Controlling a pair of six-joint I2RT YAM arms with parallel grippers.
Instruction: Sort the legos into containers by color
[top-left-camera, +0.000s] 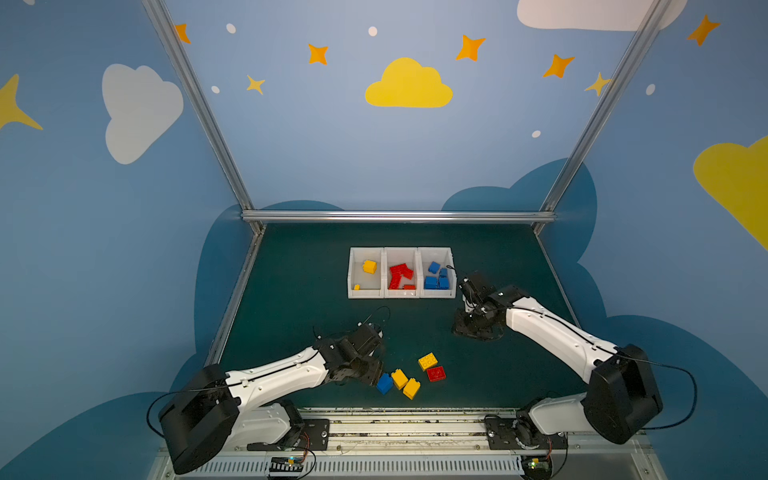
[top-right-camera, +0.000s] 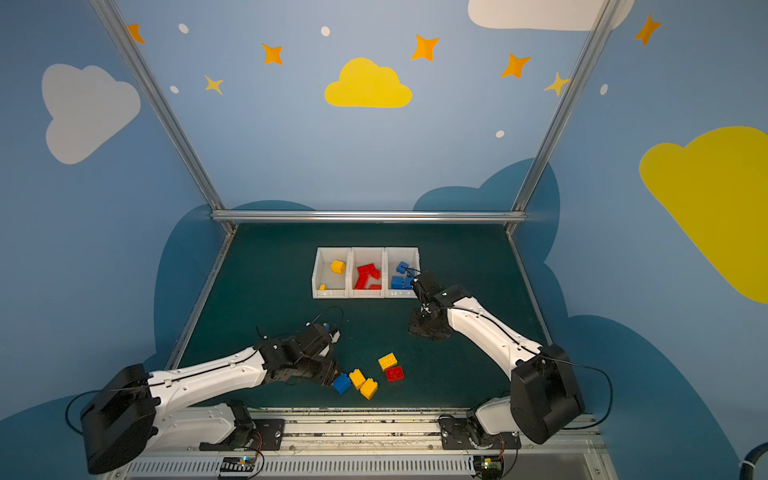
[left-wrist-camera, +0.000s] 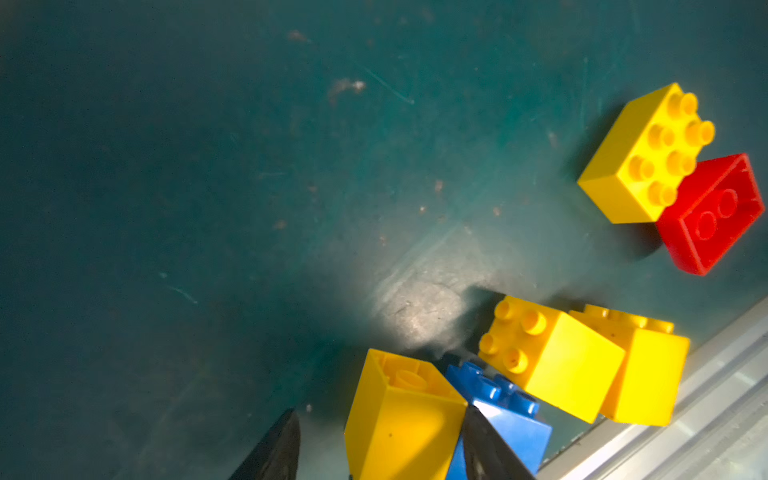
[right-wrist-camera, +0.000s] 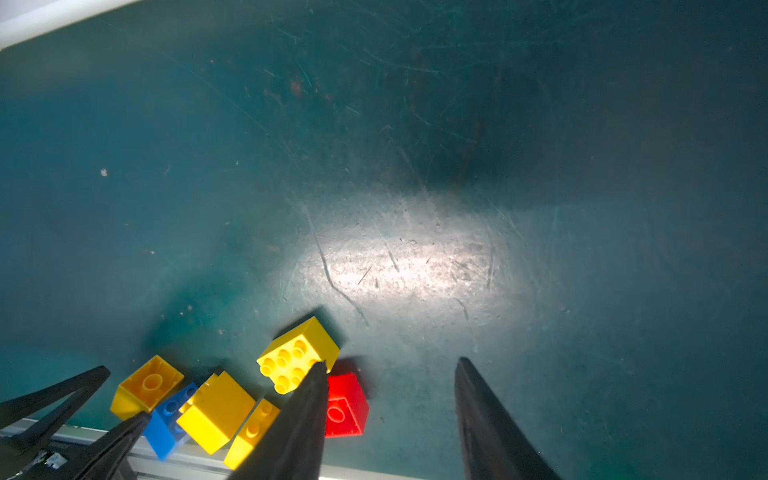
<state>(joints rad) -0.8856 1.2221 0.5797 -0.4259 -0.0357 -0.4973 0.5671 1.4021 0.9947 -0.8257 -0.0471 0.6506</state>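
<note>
The left gripper (left-wrist-camera: 380, 444) stands parted around an upturned yellow brick (left-wrist-camera: 399, 419) not yet pinched, touching the blue brick (left-wrist-camera: 505, 419); closing could drag blue along, while the right gripper (right-wrist-camera: 390, 415) hangs parted, empty.

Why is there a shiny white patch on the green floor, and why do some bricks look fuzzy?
In the right wrist view, a light glares off the scratched green table mat, making that bright patch. In the left wrist view, a dimmer patch shines on the mat, and the upside-down yellow plastic brick nearest the camera looks soft and blurry. In both top views the light is even, but the straight metal frame posts lean outward.
</note>
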